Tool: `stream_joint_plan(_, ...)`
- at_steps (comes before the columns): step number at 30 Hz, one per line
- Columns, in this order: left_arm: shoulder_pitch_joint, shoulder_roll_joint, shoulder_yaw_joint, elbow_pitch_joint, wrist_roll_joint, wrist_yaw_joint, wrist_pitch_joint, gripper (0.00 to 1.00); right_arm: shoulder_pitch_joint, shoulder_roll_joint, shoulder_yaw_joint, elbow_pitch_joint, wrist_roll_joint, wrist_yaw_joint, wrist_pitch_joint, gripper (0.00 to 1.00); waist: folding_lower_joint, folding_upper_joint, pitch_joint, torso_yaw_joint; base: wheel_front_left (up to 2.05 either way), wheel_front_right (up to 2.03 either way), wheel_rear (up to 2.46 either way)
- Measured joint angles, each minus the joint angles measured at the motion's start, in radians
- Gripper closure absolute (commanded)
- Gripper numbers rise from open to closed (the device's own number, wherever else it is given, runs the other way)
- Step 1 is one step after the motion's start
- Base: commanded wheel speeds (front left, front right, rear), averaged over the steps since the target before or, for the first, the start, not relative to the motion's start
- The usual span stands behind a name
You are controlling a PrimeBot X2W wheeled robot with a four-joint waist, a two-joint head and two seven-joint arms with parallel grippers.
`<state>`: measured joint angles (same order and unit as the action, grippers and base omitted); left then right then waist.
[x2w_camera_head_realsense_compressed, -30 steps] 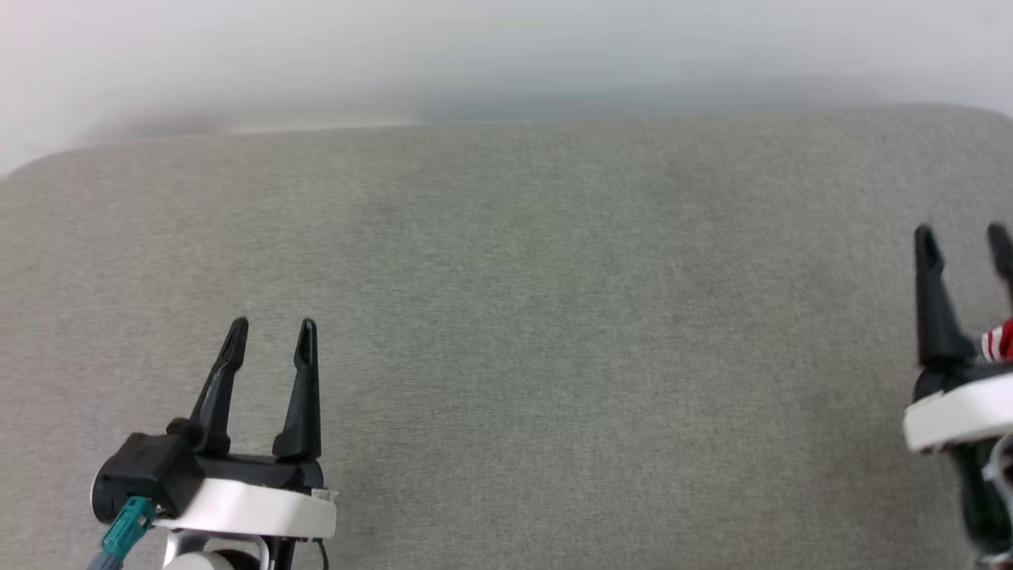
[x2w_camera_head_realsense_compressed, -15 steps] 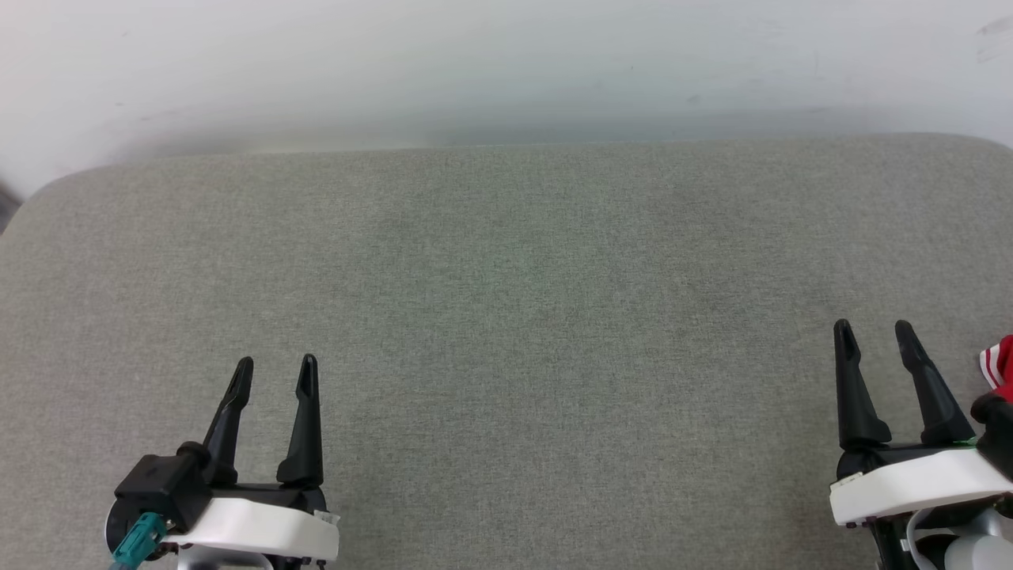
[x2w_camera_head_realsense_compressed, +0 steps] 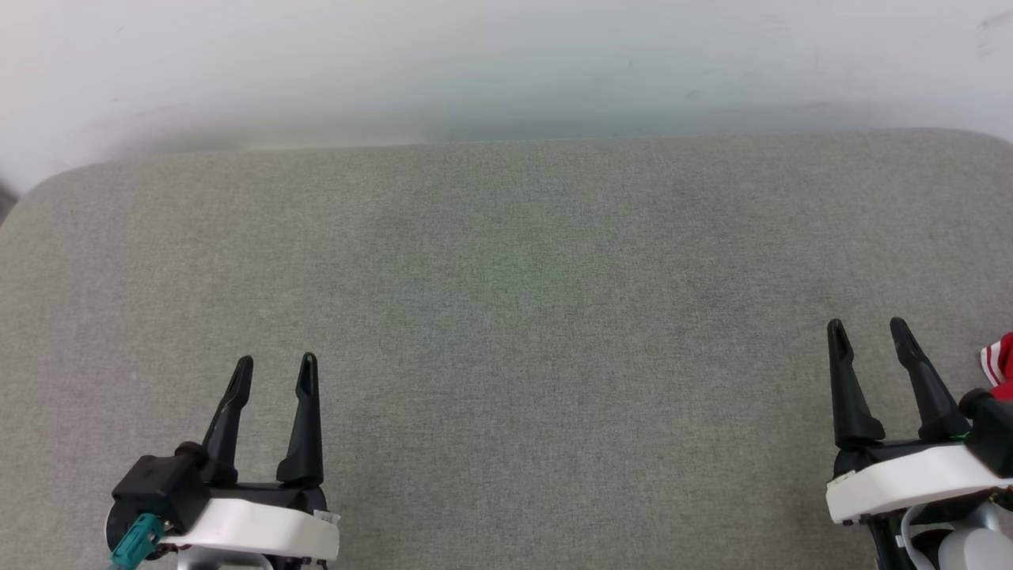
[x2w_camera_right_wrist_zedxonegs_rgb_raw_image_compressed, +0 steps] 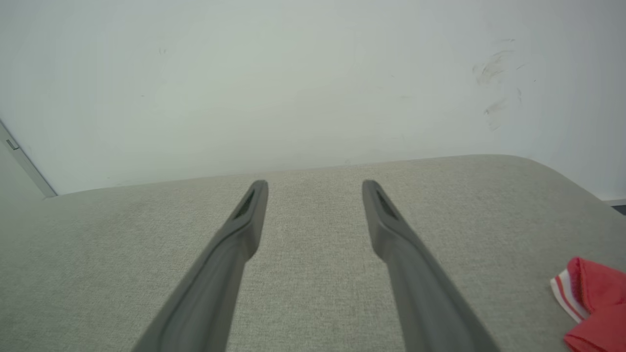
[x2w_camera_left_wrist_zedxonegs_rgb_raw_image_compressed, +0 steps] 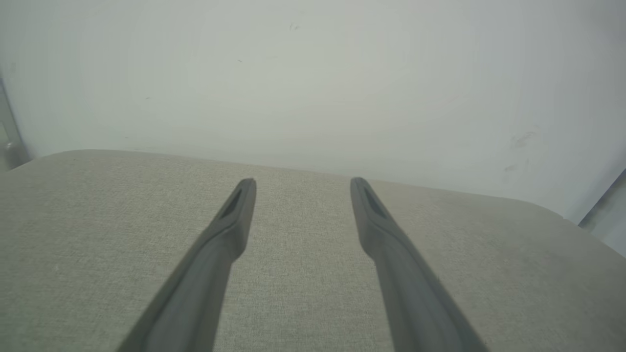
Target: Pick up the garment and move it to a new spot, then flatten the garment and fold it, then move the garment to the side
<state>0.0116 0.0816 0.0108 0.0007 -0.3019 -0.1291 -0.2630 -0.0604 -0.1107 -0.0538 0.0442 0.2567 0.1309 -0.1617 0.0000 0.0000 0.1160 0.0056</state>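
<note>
Both empty, jaws apart: left gripper [x2w_camera_head_realsense_compressed: 273, 360] at 7 o'clock over the grey padded table [x2w_camera_head_realsense_compressed: 506, 261], right gripper [x2w_camera_head_realsense_compressed: 866, 324] at 4. Red jersey [x2w_camera_head_realsense_compressed: 1001, 366] lies just beside the right one, at its 3 o'clock, striped trim showing. Prob. already moved to the side. Next: right arm stays put & shuts its jaws.

The red, white-striped garment [x2w_camera_head_realsense_compressed: 999, 366] is cut off at the right edge and partly hidden behind the right hand [x2w_camera_head_realsense_compressed: 866, 326].
</note>
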Motion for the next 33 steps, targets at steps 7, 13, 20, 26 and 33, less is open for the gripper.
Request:
stream_joint_plan(7,0.000,-0.001,0.004,-0.002,0.010,0.000,0.000,0.00,0.000,0.000,0.004,0.007,0.000,0.000,-0.006,0.00,0.0000,0.0000,-0.003,0.001,0.00,0.00,0.00)
stream_joint_plan(13,0.000,0.001,0.008,0.000,0.010,0.000,0.000,0.00,0.000,-0.003,0.015,0.011,-0.002,0.000,-0.008,0.00,0.0000,-0.0001,-0.007,0.001,0.00,0.00,0.00)
stream_joint_plan(20,0.018,-0.004,0.000,0.049,-0.003,0.000,0.005,1.00,0.026,0.005,0.021,0.061,0.012,0.000,-0.002,1.00,0.0000,0.0000,-0.008,0.001,0.00,0.00,0.00)
stream_joint_plan(26,0.020,-0.003,-0.001,0.063,-0.116,0.000,0.027,1.00,0.024,0.008,0.019,0.071,0.120,0.000,0.018,1.00,0.0000,0.0000,-0.013,0.000,0.00,0.00,0.00)
stream_joint_plan(33,0.010,-0.001,0.000,0.084,-0.241,0.000,0.054,1.00,0.024,0.012,0.014,0.085,0.243,0.000,0.040,1.00,0.0000,0.0000,-0.019,0.000,0.00,0.00,0.00)
